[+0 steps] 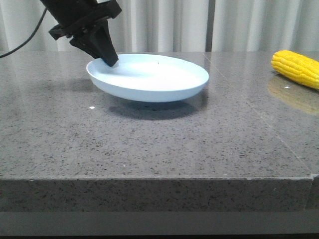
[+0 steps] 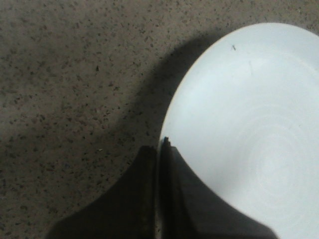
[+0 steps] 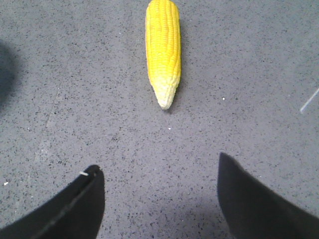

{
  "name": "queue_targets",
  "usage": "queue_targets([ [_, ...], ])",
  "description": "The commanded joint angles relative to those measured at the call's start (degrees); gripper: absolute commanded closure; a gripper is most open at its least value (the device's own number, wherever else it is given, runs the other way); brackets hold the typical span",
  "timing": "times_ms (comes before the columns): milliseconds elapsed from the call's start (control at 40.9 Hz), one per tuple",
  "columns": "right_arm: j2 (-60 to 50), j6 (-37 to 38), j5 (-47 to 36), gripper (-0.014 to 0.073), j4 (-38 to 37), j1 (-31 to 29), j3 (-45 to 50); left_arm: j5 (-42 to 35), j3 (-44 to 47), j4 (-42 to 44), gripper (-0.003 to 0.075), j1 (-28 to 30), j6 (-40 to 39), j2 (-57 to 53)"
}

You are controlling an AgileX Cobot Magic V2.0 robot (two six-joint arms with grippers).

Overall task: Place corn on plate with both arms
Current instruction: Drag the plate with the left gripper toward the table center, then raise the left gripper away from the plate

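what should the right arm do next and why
Probably ease the right gripper forward and down over the corn. Its jaws are open and empty, and the corn lies untouched on the table, pale tip toward the gripper. The left gripper is shut on the plate rim, holding it tilted above the table, ready to receive it.

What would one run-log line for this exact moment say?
left gripper: shut on plate rim, plate lifted and tilted | right gripper: open, short of the corn | corn: on table, untouched
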Motion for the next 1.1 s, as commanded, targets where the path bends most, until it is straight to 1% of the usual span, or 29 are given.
queue_targets([
  [0,0.11,-0.51,-3.69,0.0084,-0.61,-0.17,-1.75,-1.21,-1.8,-2.37,0.0614,-0.42,-0.01,-2.95],
  [24,0.11,-0.51,-3.69,0.0084,-0.61,-0.17,-1.75,-1.21,-1.8,-2.08,0.0573,-0.42,-0.01,-2.8],
  [98,0.11,-0.51,-3.69,0.0084,-0.61,-0.17,-1.75,-1.08,-1.8,-0.77,0.0417,-0.42,-0.01,-2.82],
  [171,0.11,-0.51,-3.69,0.0084,-0.61,-0.17,-1.75,-1.08,-1.91,-0.39,0.0313,-0.42,-0.01,-2.82],
  [220,0.11,-0.51,-3.69,0.0084,-0.61,-0.17,-1.75,-0.65,-2.04,-0.13,0.0276,-0.42,-0.01,-2.94],
  [391,0.11,-0.51,-3.69,0.0084,-0.61,-0.17,-1.75,-0.64,-2.04,3.05,0.0268,-0.42,-0.87,-5.09],
  [488,0.11,-0.51,-3.69,0.0084,-0.61,-0.17,-1.75,-0.02,-2.04,8.24,0.0268,-0.52,-6.22,-7.78],
  [635,0.11,-0.51,-3.69,0.0084,-0.61,-0.17,-1.75,0.85,-2.04,19.03,0.0268,-1.84,-13.93,-13.25],
  [733,0.11,-0.51,-3.69,0.0084,-0.61,-0.17,-1.75,0.73,-0.89,22.55,0.0269,-3.99,-15.68,-18.02],
  [855,0.11,-0.51,-3.69,0.0084,-0.61,-0.17,-1.75,-0.53,3.63,25.5,0.0282,-7.64,-17.66,-24.77],
  [952,0.11,-0.51,-3.69,0.0084,-0.61,-0.17,-1.75,-2.64,9.88,26.43,0.0281,-10.86,-18.35,-30.5],
  [1075,0.11,-0.51,-3.69,0.0084,-0.61,-0.17,-1.75,-5.73,18.43,26.58,0.0281,-13.52,-18.6,-38.46],
])
